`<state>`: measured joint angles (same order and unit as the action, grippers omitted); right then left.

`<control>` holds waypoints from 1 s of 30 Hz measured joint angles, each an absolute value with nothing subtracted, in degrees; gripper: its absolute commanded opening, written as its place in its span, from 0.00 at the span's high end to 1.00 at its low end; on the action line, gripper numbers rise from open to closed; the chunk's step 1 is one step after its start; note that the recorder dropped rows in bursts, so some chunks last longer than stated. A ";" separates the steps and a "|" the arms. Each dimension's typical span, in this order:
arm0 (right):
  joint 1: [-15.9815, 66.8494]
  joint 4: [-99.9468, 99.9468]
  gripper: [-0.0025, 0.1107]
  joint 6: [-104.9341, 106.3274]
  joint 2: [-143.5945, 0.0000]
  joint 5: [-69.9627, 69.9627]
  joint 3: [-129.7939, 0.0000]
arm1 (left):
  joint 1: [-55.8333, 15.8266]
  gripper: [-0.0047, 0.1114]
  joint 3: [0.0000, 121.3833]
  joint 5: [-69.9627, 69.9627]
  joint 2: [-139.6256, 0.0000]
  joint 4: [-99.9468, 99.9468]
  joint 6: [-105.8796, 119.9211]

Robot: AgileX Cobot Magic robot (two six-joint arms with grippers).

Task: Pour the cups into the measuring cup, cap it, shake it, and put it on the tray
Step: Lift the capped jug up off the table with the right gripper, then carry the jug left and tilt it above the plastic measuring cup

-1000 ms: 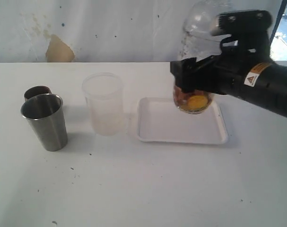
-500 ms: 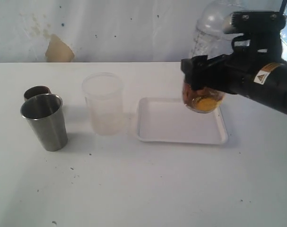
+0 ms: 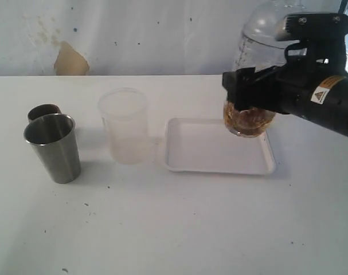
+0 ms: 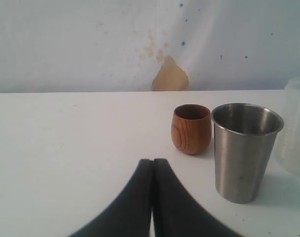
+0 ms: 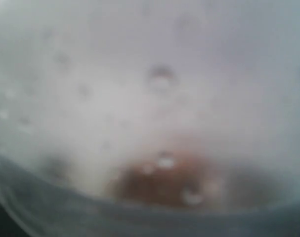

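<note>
Well, only the outside view shows you the surface (image 3: pixel 162 229) and the white tray (image 3: pixel 219 171) on it. Your right fingers (image 3: pixel 242 91) grip the measuring cup (image 3: pixel 259 34) up by the tray's far right corner. It is clear, with brown liquid at the bottom. The right wrist view shows blurry drops and the brown liquid. The left wrist view alone shows the whole brown cup (image 4: pixel 191 128) beside the steel cup (image 4: pixel 246 148), and your left fingers (image 4: pixel 132 207) pressed together, empty.

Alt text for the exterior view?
The right gripper holds the clear measuring cup, brown liquid in its base, over the white tray's right end. Left of the tray stand a frosted tub, a steel tumbler and a brown cup.
</note>
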<state>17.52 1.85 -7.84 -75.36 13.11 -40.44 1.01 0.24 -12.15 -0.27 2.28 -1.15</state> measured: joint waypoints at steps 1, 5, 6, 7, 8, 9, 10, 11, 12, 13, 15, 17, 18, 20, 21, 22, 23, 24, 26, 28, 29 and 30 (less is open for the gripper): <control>18.37 5.09 0.98 -7.96 -75.36 12.02 -40.68 | 1.01 0.96 0.24 -12.15 -0.27 2.28 -1.15; 17.93 2.07 0.98 -12.83 -75.98 15.67 -40.67 | 1.01 0.96 0.24 -12.15 -0.27 2.28 -1.15; 17.93 5.29 0.98 -13.54 -75.97 15.97 -40.83 | 1.01 0.96 0.24 -12.15 -0.27 2.28 -1.15; 18.31 8.32 0.98 -13.54 -75.97 14.29 -41.52 | 1.01 0.96 0.24 -12.15 -0.27 2.28 -1.15; 18.44 8.75 0.98 -12.95 -75.97 12.53 -42.32 | 1.01 0.96 0.24 -12.15 -0.27 2.28 -1.15; 17.68 4.41 0.98 -13.44 -76.38 12.71 -42.69 | 1.01 0.96 0.24 -12.15 -0.27 2.28 -1.15; 17.34 3.94 0.98 -14.10 -76.53 13.65 -42.40 | 1.01 0.96 0.24 -12.15 -0.27 2.28 -1.15; 17.24 6.60 0.98 -14.53 -76.68 14.16 -42.39 | 1.01 0.96 0.24 -12.15 -0.27 2.28 -1.15; 17.40 9.54 0.98 -14.53 -76.68 13.46 -42.39 | 1.01 0.96 0.24 -12.15 -0.27 2.28 -1.15; 17.97 11.68 0.98 -14.32 -76.68 11.77 -42.87 | 1.01 0.96 0.24 -12.15 -0.27 2.28 -1.15; 17.82 8.05 0.98 -13.88 -77.19 11.47 -43.34 | 1.01 0.96 0.24 -12.15 -0.27 2.28 -1.15; 17.15 6.40 0.98 -14.52 -78.12 13.54 -43.22 | 1.01 0.96 0.24 -12.15 -0.27 2.28 -1.15; 17.15 8.17 0.98 -14.39 -78.25 13.66 -43.22 | 1.01 0.96 0.24 -12.15 -0.27 2.28 -1.15; 17.71 10.56 0.98 -13.51 -78.42 12.22 -43.75 | 1.01 0.96 0.24 -12.15 -0.27 2.28 -1.15; 17.68 10.03 0.98 -13.25 -78.69 11.97 -44.05 | 1.01 0.96 0.24 -12.15 -0.27 2.28 -1.15; 17.68 8.89 0.98 -12.63 -79.28 12.41 -44.29 | 1.01 0.96 0.24 -12.15 -0.27 2.28 -1.15; 17.40 8.40 0.98 -11.90 -79.65 12.76 -44.40 | 1.01 0.96 0.24 -12.15 -0.27 2.28 -1.15; 17.12 7.86 0.98 -10.82 -79.98 12.94 -44.80 | 1.01 0.96 0.24 -12.15 -0.27 2.28 -1.15; 16.01 6.81 0.98 -6.91 -81.30 12.94 -46.28 | 1.01 0.96 0.24 -12.15 -0.27 2.28 -1.15; 15.40 6.17 0.98 -5.37 -82.90 12.94 -47.80 | 1.01 0.96 0.24 -12.15 -0.27 2.28 -1.15; 15.00 6.07 0.98 -4.42 -85.53 13.56 -49.75 | 1.01 0.96 0.24 -12.15 -0.27 2.28 -1.15; 14.94 6.07 0.98 -4.01 -86.79 14.06 -50.55 | 1.01 0.96 0.24 -12.15 -0.27 2.28 -1.15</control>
